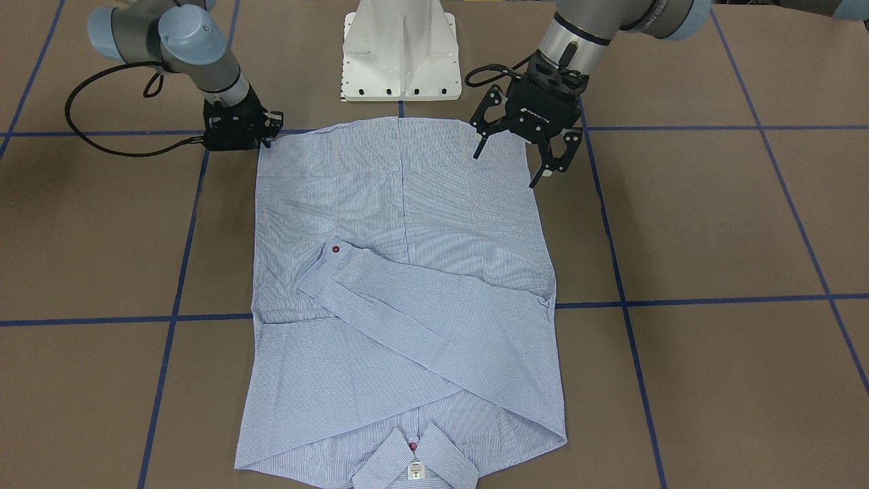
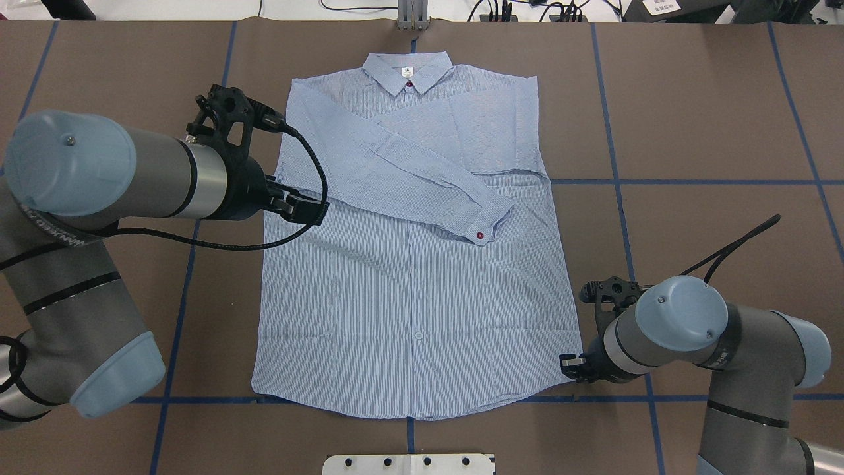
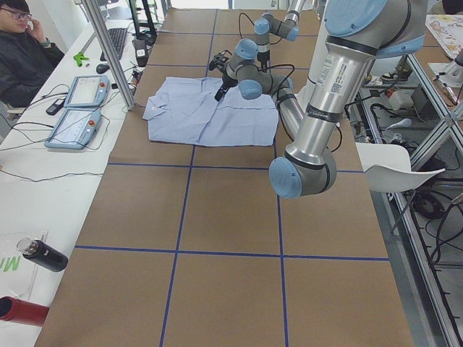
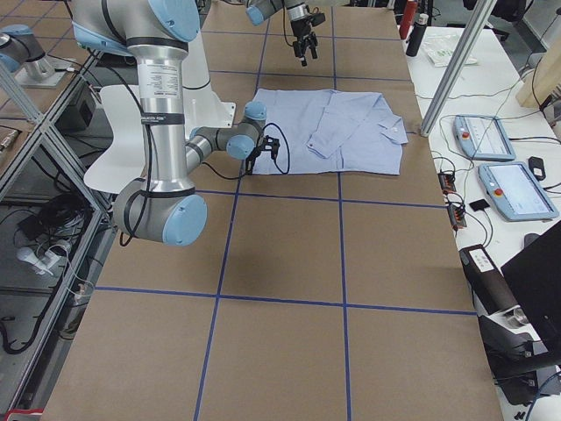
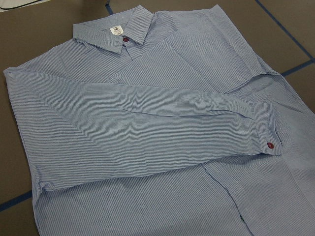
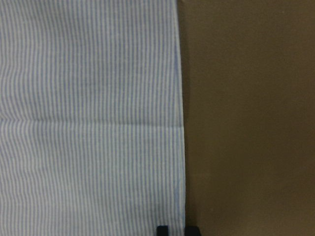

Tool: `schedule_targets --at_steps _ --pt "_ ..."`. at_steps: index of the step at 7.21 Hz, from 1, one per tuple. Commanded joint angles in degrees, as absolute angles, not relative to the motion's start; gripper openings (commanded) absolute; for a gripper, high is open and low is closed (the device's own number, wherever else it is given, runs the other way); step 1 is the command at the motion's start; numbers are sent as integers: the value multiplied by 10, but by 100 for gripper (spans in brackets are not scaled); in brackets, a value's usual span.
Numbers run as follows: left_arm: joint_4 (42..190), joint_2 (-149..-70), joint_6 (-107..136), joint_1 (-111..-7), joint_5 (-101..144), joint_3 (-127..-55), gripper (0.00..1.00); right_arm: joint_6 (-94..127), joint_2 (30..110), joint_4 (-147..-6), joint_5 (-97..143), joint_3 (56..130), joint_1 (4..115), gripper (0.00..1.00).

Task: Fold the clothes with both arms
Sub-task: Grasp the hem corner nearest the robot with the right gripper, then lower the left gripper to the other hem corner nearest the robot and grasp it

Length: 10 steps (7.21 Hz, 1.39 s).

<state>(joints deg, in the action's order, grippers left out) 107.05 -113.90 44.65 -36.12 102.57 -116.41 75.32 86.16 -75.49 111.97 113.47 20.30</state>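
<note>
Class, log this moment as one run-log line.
shirt: flat, both sleeves folded across front | left hand: open, raised by shirt's side edge | right hand: low at hem corner, grip unclear

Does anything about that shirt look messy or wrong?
Nothing looks damaged or spilled. The shirt lies flat and buttoned; both sleeves slant across its front, with the visible cuff off-centre and slight creases.

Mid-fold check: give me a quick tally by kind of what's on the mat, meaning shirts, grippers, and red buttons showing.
Shirts: 1, the striped shirt
Grippers: 2, the left gripper and the right gripper
Red buttons showing: 2, the collar button and the cuff button
Total: 5
</note>
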Motion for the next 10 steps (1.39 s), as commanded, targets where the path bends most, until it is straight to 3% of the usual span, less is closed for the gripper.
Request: schedule_targets --at_steps 1,3,6,10 --pt "1071 -1139 446 -361 1026 -1164 100 753 862 -755 1120 1134 202 20" --pt "1071 -1139 446 -361 1026 -1164 100 753 862 -755 1120 1136 203 0" --pt "1071 -1138 446 -361 1026 -1164 100 753 861 -767 1120 1154 205 0" --pt "1017 -1079 534 -357 1078 -1173 100 753 857 -791 1120 1194 208 0"
